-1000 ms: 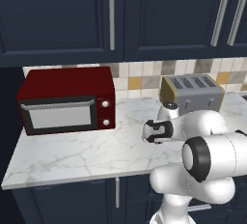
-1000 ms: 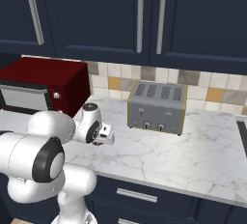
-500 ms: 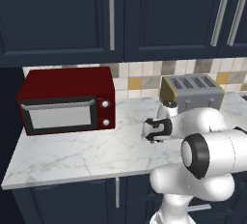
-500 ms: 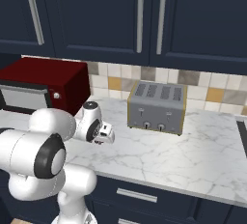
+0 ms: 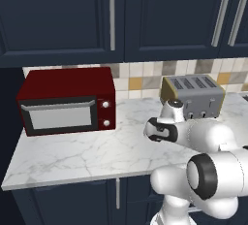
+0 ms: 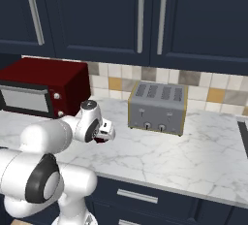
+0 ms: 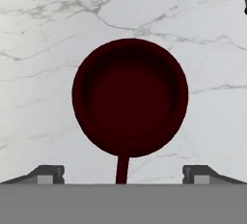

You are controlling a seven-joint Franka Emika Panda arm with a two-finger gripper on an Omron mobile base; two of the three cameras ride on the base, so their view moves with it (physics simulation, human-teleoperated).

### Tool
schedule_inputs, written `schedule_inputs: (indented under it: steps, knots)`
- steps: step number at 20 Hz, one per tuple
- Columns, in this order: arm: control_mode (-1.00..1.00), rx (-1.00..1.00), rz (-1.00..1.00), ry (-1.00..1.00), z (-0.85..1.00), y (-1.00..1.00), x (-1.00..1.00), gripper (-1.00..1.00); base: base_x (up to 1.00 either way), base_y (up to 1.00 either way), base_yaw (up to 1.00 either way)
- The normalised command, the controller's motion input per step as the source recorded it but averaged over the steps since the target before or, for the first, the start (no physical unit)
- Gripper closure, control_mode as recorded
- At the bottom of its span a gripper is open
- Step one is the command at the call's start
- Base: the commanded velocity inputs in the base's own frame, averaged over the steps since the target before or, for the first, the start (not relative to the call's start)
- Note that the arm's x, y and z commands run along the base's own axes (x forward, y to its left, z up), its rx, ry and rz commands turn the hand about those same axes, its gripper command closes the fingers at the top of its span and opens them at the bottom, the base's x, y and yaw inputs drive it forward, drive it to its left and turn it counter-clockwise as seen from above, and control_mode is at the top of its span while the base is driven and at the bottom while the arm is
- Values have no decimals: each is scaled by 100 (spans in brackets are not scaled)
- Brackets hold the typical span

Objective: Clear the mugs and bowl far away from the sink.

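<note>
Looking down: the hand view is showing the maroon mug [image 7: 130,96] from straight above, mouth up, standing on the marble counter [image 7: 43,49].
Mug: it is sitting upright on bare marble, its thin handle [image 7: 122,169] pointing toward the bottom edge of the hand view, between the two fingertips.
Fingers: the dark tips [image 7: 47,174] are standing wide apart, one at each lower corner of the hand view, both clear of the mug wall; nothing is being gripped.
Gripper: the gripper [image 7: 123,175] is hanging directly over the mug, pointing down at the counter.
Arm: the white arm [image 6: 53,136] is reaching low over the counter in front of the robot, its wrist [image 5: 162,128] bending down.
Mug from the right: a sliver of maroon [image 6: 100,139] is peeking out just under the wrist.
Neighbours: the red microwave [image 5: 68,102] is standing to the left against the tiled wall, and the grey toaster [image 6: 157,106] to the right; the mug is sitting between them, nearer the counter's front edge.
</note>
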Motion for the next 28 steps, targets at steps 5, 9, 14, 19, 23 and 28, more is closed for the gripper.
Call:
schedule_inputs:
  steps: [5, 9, 14, 19, 23, 28]
  knots:
    - [-100, 0, 4, -14, 13, 0, -22, -100, 0, 0, 0]
    - [-100, 0, 2, -11, 5, 0, -43, -100, 0, 0, 0]
    - [-100, 0, 0, -4, 25, 0, -59, -100, 0, 0, 0]
    - [-100, 0, 0, -2, 48, 0, -71, -100, 0, 0, 0]
    - [-100, 0, 0, -3, 59, 0, -73, -100, 0, 0, 0]
    - [-100, 0, 0, -3, 67, 0, -86, -100, 0, 0, 0]
